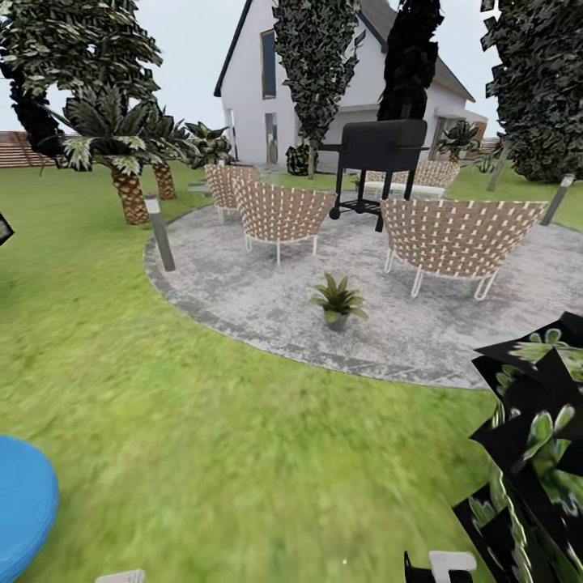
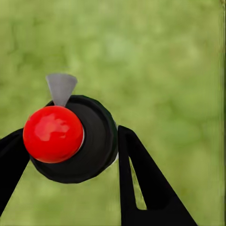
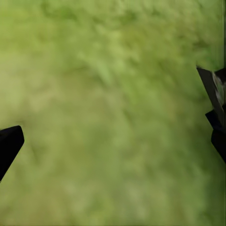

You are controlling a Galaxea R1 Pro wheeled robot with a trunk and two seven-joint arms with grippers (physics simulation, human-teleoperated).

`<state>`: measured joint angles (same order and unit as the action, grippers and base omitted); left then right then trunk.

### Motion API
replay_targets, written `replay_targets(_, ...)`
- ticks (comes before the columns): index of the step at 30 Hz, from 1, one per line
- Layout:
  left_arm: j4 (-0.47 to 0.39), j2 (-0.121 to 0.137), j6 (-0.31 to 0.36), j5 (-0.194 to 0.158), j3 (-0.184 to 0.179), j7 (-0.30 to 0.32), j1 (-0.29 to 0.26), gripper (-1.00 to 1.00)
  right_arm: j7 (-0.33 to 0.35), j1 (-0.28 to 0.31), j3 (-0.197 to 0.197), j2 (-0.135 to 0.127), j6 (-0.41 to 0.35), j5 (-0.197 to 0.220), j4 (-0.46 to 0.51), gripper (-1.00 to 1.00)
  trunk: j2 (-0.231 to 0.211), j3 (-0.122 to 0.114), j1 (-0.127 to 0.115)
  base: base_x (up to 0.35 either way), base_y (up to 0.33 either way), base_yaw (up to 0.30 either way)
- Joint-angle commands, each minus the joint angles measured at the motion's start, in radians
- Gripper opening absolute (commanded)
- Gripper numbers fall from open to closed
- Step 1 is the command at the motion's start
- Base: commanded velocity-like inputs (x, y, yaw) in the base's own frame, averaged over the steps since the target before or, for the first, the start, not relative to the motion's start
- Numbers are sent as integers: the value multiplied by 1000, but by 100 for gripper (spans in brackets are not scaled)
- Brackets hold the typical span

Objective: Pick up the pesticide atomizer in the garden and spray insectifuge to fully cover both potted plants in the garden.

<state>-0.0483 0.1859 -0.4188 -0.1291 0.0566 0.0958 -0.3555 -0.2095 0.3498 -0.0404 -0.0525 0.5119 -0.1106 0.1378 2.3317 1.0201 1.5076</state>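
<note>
**Left gripper holding the atomizer on the lawn, one potted plant ahead on the patio**

Head view: green lawn (image 1: pixel 202 421) in the foreground, bordering a round, mottled grey paved patio (image 1: pixel 243 291). One potted plant (image 1: pixel 338 300), a rosette of pointed green leaves in a small grey pot, stands upright on the paving near the lawn-side edge, well apart from the robot. Behind it stand wicker chairs, the nearest at centre (image 1: pixel 282 214) and at right (image 1: pixel 456 236); a black grill (image 1: pixel 380 154) stands beyond them, with a white house (image 1: pixel 283 89) in the background. A palm (image 1: pixel 121 154) with a scaly trunk grows at left, near a short grey post light (image 1: pixel 159 231) at the patio edge. A blue rounded object (image 1: pixel 24 502) shows at the lower left edge, and dark foliage (image 1: pixel 534 453) crowds the lower right corner.

Left wrist view: the left gripper (image 2: pixel 70 155) has its jaws closed on the pesticide atomizer (image 2: pixel 77 141), seen end-on as a black round body with a red knob (image 2: pixel 52 134) and a grey nozzle (image 2: pixel 61 88), above blurred grass.

Right wrist view: the right gripper (image 3: pixel 113 141) has its jaws spread wide, with nothing between them, over blurred grass; two black fingertips enter at the picture's left and right edges.
</note>
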Motion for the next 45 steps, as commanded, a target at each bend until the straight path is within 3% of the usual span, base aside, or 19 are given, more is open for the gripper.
replay_targets(1, 1, 0, -2, -9, 5, 10, 0, -100, -5, 1, -4, 0, 2, -11, -1, 100, 0, 1, 0, 336, 87, -279)
replay_targets(8, 1, 0, -2, -9, 6, 10, 0, -100, -5, 1, -4, 0, 2, -11, -1, 100, 0, 1, 0, 336, 106, -243)
replay_targets(30, 1, 0, -2, -9, 5, 10, 0, -100, -5, 1, -4, -1, 2, -11, -1, 100, 0, 1, 0, 336, 104, -11)
replay_targets(45, 1, 0, -2, -9, 5, 10, 0, -100, -5, 0, -4, -1, 2, -11, -1, 100, 0, 1, 0, 336, 125, -241)
